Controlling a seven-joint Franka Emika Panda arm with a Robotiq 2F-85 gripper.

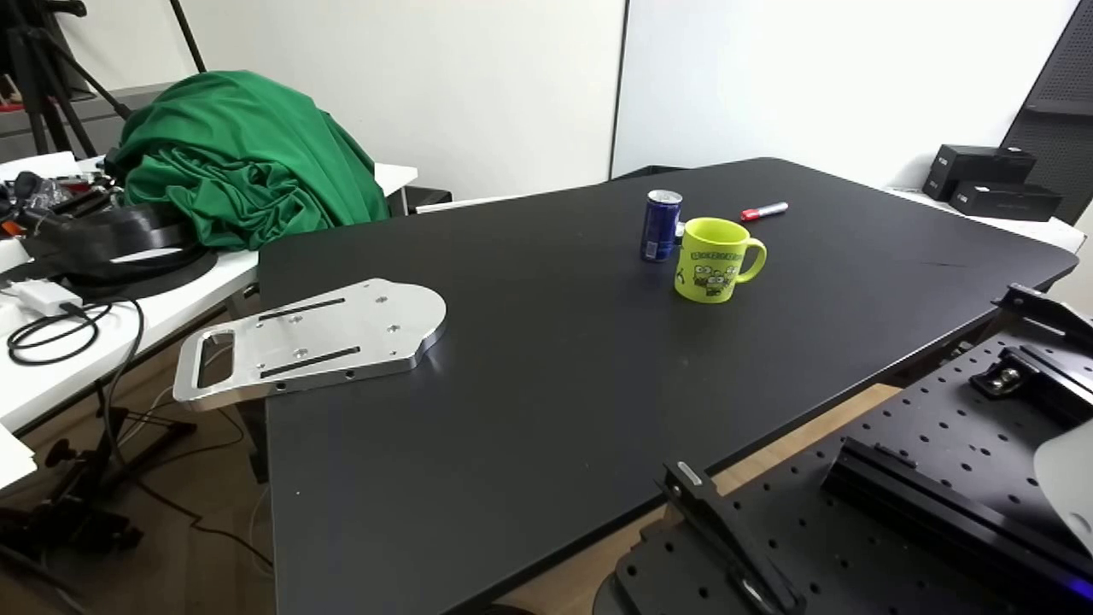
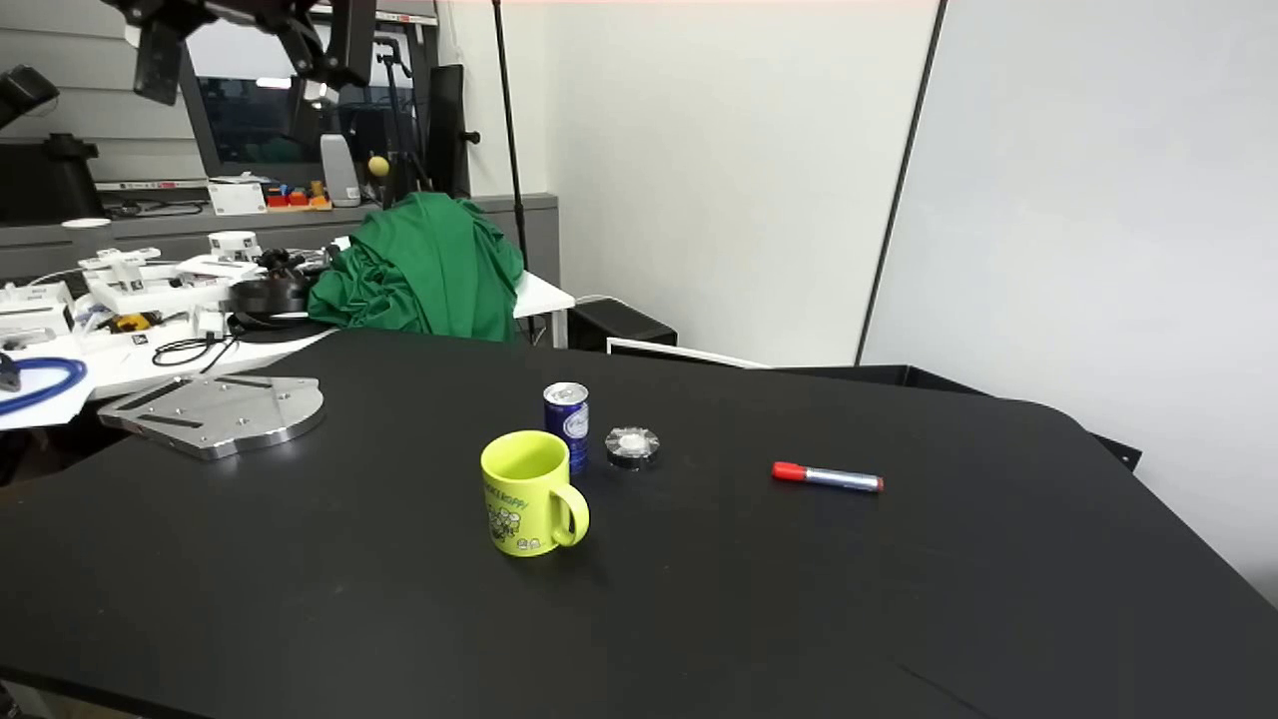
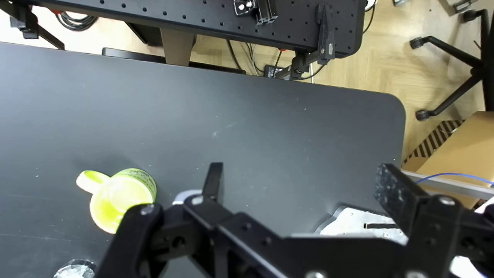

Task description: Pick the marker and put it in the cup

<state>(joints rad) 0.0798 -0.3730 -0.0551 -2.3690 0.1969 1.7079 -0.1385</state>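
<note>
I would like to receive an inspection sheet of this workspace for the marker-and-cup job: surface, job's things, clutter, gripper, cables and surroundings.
Surface: black tabletop; thin dark mark seen in an exterior view.
Job's things: red-capped marker lies on the tabletop, outside the upright lime-green mug.
Clutter: blue drink can standing near the mug; small round item, perhaps a tape roll; silver metal plate projecting past the tabletop's edge.
Gripper: open, holding nothing.
Cables: black cable coil beyond the tabletop's edge in the wrist view.
Surroundings: green cloth heaped on a white side table.
</note>
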